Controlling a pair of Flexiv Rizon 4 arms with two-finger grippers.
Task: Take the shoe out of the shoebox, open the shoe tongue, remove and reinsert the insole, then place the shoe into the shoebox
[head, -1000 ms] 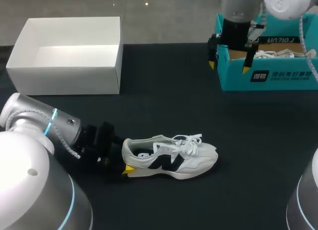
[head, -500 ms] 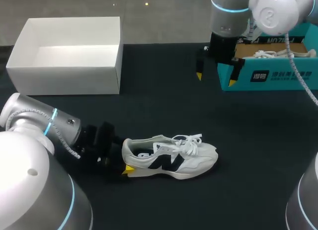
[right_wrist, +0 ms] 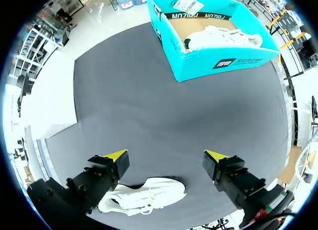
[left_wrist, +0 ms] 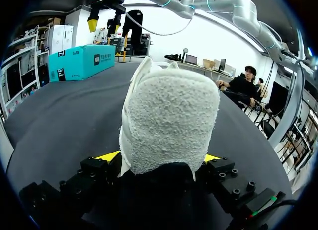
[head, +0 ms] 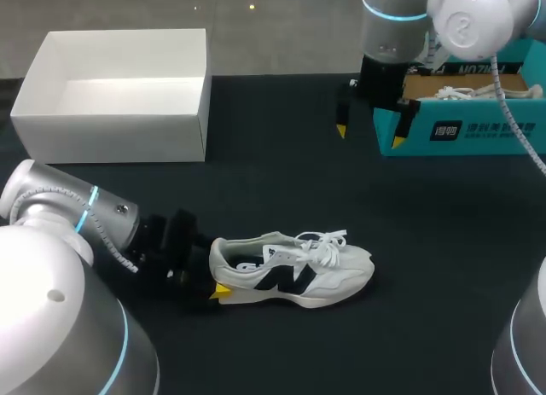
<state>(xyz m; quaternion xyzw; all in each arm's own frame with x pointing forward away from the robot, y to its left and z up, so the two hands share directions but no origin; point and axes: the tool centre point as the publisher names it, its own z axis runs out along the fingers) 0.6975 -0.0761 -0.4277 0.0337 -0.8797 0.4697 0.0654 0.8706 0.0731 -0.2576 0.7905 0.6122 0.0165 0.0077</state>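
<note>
Shoe (head: 292, 270) white (with black), shoebox (head: 490, 143) teal

Our left arm (head: 60, 209) and right arm (head: 394, 20) are smooth silver-grey shells with rounded joints, each ringed in light blue. A pale cable (head: 514, 105) trails off the right one. Our left gripper (left_wrist: 159, 158) and right gripper (right_wrist: 166, 155) are black, screw-studded blocks with yellow tips.
</note>
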